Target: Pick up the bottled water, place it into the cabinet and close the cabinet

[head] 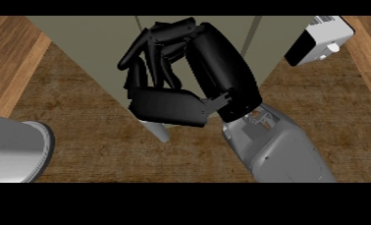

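Lower left: grey rounded object [22, 150] at frame edge. Centre: right hand [185, 79], fingers curled; whether they hold anything, cannot tell. Bottled water cannot be made out for certain. Behind, pale cabinet [87, 42]. Upper right: white appliance [322, 40].

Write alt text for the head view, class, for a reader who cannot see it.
A black right hand on a grey forearm fills the centre, its fingers curled in front of a grey-green cabinet. Wooden floor lies below, a white appliance sits upper right, and a grey rounded object shows at lower left.
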You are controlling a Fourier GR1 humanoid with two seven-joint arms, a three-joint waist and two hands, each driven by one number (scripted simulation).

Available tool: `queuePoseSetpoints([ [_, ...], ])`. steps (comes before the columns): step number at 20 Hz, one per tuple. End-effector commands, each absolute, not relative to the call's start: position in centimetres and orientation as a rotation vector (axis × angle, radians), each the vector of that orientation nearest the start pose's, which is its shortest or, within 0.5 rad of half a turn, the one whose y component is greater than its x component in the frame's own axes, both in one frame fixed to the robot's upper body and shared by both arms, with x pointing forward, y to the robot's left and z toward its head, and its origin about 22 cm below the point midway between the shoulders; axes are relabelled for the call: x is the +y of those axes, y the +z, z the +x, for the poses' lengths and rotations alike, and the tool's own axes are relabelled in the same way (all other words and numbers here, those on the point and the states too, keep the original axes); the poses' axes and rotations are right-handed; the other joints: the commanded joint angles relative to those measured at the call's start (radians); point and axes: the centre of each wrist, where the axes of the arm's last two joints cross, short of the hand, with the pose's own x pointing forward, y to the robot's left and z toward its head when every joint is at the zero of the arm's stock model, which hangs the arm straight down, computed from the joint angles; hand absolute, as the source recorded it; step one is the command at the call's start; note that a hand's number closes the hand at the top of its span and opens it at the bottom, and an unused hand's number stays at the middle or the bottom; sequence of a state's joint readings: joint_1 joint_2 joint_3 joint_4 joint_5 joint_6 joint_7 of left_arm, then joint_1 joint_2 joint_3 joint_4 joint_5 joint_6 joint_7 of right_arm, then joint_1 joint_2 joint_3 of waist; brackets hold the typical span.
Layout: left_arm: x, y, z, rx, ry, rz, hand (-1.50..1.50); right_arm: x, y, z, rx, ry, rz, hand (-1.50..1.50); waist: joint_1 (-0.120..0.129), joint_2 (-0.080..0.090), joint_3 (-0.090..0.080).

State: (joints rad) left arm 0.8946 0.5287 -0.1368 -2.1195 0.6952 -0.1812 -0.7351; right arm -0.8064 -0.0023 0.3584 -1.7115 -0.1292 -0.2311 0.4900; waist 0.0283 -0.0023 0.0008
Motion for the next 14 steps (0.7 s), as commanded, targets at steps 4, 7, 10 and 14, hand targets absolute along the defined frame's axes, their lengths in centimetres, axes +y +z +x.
queuePoseSetpoints([
  [4, 31.9, 5.5, 3.2, -1.92, 0.262, -0.298, 1.5, -4.8, 21.4, 34.1, -1.771, 0.427, 0.368, 1.5, 0.009, 0.008, -0.001],
  [7, 32.1, 4.6, 2.9, -1.911, 0.255, -0.279, 1.5, -6.9, 21.6, 35.6, -1.756, 0.426, 0.36, 1.5, 0.005, 0.007, -0.001],
  [10, 31.9, 5.2, 3.5, -1.916, 0.256, -0.306, 1.5, -6.7, 19.3, 36.6, -1.755, 0.427, 0.3, 1.5, 0.011, 0.013, -0.001],
  [14, 32.5, 5.8, 4.3, -1.935, 0.244, -0.312, 1.5, -6.6, 18.4, 37.8, -1.739, 0.423, 0.268, 1.5, 0.017, 0.021, -0.001],
])
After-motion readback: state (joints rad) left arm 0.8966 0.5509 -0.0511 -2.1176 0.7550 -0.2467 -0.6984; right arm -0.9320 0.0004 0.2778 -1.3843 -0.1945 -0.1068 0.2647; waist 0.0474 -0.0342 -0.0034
